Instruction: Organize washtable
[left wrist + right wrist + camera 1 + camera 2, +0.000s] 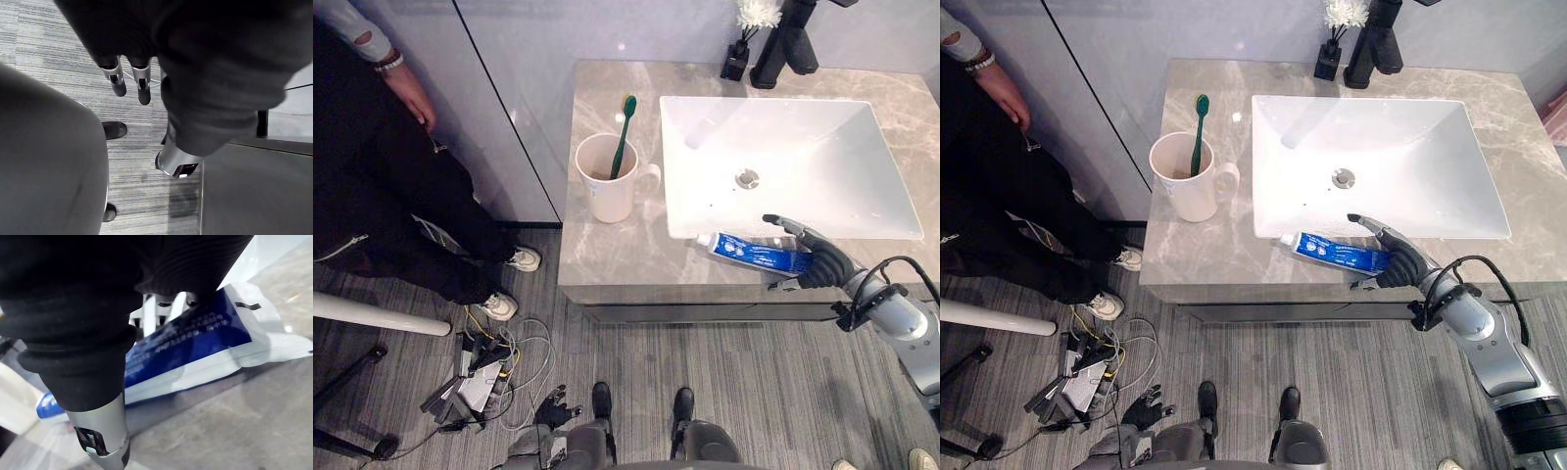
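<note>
A blue and white toothpaste tube lies on the marble counter by its front edge, just in front of the white sink. My right hand is at the tube's right end, fingers stretched over the tube and the thumb on its near side, not closed on it. A cream mug holding a green toothbrush stands left of the sink. My left hand hangs low over the floor, its fingers relaxed.
A black faucet and a small black vase with a white flower stand behind the sink. A person in dark clothes stands at the left by a grey cabinet. Cables and boxes lie on the floor.
</note>
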Robot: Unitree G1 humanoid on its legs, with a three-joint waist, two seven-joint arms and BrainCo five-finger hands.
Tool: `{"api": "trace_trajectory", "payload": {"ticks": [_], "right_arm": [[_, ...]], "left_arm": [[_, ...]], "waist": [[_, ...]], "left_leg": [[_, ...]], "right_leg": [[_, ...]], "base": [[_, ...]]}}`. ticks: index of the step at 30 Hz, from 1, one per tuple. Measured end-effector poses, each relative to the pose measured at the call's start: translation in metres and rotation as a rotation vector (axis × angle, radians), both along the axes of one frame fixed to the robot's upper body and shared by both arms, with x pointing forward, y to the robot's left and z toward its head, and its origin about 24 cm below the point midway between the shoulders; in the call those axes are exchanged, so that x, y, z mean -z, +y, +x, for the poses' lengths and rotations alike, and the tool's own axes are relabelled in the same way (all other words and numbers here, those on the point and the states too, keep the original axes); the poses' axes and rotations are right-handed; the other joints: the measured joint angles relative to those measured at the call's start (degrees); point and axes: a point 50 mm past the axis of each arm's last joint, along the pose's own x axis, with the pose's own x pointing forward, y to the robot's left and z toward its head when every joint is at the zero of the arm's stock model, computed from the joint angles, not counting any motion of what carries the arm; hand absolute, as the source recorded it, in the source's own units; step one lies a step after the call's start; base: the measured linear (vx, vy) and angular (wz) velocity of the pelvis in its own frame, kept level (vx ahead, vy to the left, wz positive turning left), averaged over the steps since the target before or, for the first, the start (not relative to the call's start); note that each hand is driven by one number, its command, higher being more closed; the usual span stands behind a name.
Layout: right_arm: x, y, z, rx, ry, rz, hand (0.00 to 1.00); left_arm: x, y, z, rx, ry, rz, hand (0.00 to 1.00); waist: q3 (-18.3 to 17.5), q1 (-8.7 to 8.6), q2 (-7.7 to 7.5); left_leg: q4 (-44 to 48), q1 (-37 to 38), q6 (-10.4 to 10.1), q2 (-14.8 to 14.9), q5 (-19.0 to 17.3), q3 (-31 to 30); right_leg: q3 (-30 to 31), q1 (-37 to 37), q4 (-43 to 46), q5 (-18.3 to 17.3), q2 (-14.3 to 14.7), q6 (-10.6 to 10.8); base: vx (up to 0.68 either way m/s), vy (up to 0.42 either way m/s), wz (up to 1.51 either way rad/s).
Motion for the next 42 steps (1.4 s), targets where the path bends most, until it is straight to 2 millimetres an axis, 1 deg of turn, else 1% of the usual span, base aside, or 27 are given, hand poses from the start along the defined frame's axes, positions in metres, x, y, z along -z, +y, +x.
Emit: {"api": "trace_trajectory", "payload": {"ticks": [3,5,13,17,19,25,32,35,42], "right_arm": [[-0.005,-0.001,-0.001,-0.023,0.000,-0.053,1.00],[-0.007,-0.001,-0.001,-0.029,-0.004,-0.059,1.00],[-0.010,-0.003,-0.002,-0.034,-0.005,-0.089,1.00],[-0.013,-0.003,0.000,-0.038,-0.007,-0.105,1.00],[-0.012,-0.005,0.001,-0.030,0.001,-0.109,1.00],[-0.006,-0.006,0.001,-0.019,0.027,-0.115,1.00],[-0.001,-0.007,0.002,-0.009,0.046,-0.148,1.00],[0.004,-0.011,0.001,0.008,0.066,-0.150,1.00],[0.011,-0.011,0.001,0.014,0.087,-0.189,1.00]], "left_arm": [[-0.002,0.001,0.005,0.008,-0.013,0.004,0.00],[-0.003,0.002,0.008,0.012,-0.018,0.008,0.00],[-0.004,0.003,0.009,0.006,-0.024,0.010,0.00],[-0.004,0.003,0.010,0.009,-0.028,0.011,0.00],[-0.005,0.004,0.010,0.010,-0.032,0.011,0.00],[-0.005,0.005,0.010,0.017,-0.030,0.017,0.00],[-0.004,0.006,0.009,0.029,-0.024,0.029,0.00],[-0.004,0.008,0.008,0.043,-0.018,0.041,0.00],[-0.001,0.008,0.002,0.047,0.011,0.046,0.00]], "waist": [[1.07,0.29,-0.36],[1.62,0.28,-0.70],[1.92,0.37,-1.11],[1.93,0.76,-1.23],[1.85,1.22,-1.41],[1.67,1.39,-1.89],[0.49,2.01,-2.82],[-0.75,2.71,-3.07],[-3.59,2.93,-3.34]], "left_leg": [[0.20,-0.17,0.00,0.02,0.00,-0.27],[0.20,-0.26,-0.01,0.04,0.01,-0.49],[0.20,-0.38,-0.01,0.06,0.01,-0.89],[0.20,-0.28,-0.01,0.13,0.02,-0.87],[0.20,-0.05,-0.01,0.20,0.02,-0.87],[0.16,0.98,-0.03,0.22,0.00,-1.02],[0.16,1.41,-0.03,0.22,0.00,-1.17],[0.16,1.40,-0.06,0.22,-0.02,-1.22],[0.14,1.33,-0.05,0.09,-0.01,-1.44]], "right_leg": [[-0.25,0.06,0.01,0.00,0.02,0.00],[-0.45,0.05,0.01,-0.01,0.05,0.00],[-0.81,0.12,0.05,-0.01,0.10,-0.01],[-0.74,0.18,0.09,-0.01,0.17,-0.01],[-0.71,0.43,0.09,-0.01,0.22,-0.01],[-0.58,1.52,0.13,-0.01,0.20,-0.01],[-0.59,2.04,0.13,-0.01,0.17,0.00],[-0.58,2.05,0.12,-0.01,0.17,0.00],[-0.66,2.08,0.11,-0.02,0.05,0.02]], "base": [[-0.01,0.001,0.05],[-0.02,-0.002,0.04],[0.00,0.000,0.02],[0.00,0.000,0.00],[0.00,0.000,0.00],[0.00,0.000,0.00],[0.00,0.000,0.00],[0.00,0.000,0.00],[0.00,0.000,0.00]]}}
